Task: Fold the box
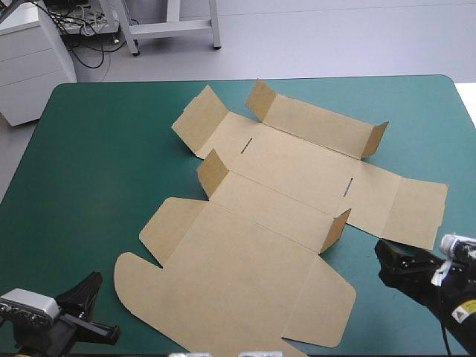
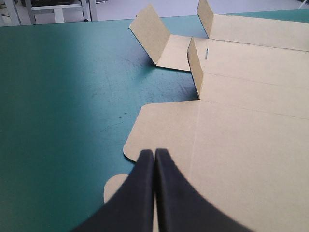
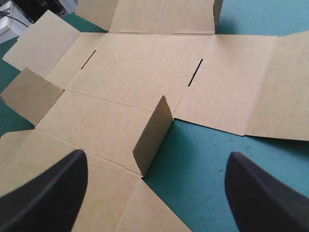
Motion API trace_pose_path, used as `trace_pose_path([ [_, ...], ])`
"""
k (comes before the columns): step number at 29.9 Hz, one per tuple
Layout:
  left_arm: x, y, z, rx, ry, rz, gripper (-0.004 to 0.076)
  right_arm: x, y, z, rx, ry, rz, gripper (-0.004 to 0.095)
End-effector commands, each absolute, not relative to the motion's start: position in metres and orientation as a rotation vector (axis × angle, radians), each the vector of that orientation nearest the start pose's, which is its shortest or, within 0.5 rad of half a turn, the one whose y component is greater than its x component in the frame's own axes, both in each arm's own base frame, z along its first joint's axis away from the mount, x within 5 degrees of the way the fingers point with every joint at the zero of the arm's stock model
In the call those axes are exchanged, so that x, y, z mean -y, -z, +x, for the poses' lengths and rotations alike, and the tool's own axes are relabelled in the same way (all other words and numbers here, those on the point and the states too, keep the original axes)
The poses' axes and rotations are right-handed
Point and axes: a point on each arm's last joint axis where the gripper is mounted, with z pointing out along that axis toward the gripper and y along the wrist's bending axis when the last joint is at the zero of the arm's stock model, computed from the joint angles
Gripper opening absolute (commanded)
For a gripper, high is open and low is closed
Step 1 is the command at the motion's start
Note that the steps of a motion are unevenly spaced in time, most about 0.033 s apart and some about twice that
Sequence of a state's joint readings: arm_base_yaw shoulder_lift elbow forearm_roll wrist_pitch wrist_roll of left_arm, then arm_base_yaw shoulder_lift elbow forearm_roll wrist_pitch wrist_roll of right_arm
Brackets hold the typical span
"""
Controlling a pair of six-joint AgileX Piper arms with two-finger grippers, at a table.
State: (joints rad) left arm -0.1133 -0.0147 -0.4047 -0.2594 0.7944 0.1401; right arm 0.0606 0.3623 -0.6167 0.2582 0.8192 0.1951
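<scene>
Folding barely begun: box mostly flat | left pincer closed, empty | right pincer spread, empty | next, likely raising a wall.

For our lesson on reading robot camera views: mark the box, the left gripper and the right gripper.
box (image 1: 297, 162): high view, flat middle panel.
left gripper (image 2: 153, 154): left wrist view, where its shut fingers meet.
right gripper (image 3: 155, 154): right wrist view, midway between its open fingers.

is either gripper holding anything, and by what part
Nothing is held: the left gripper is shut empty, the right gripper open, both clear of the box.
</scene>
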Motion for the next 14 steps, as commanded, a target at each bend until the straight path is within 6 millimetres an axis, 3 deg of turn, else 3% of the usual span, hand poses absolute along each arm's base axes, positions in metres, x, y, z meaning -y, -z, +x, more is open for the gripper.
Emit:
trace_pose_path([
  [1,0.018,-0.288,0.010,-1.743,0.297,0.167,-0.0032,-0.025,-0.340,0.082,-2.042,-0.528,0.232,0.0725],
  [7,0.018,-0.288,0.010,-1.743,0.297,0.167,-0.0032,-0.033,-0.325,0.121,-2.202,-0.620,0.313,0.0725],
  [14,0.018,-0.288,0.010,-1.743,0.297,0.167,-0.0032,-0.041,-0.310,0.159,-2.256,-0.751,0.435,0.0725],
])
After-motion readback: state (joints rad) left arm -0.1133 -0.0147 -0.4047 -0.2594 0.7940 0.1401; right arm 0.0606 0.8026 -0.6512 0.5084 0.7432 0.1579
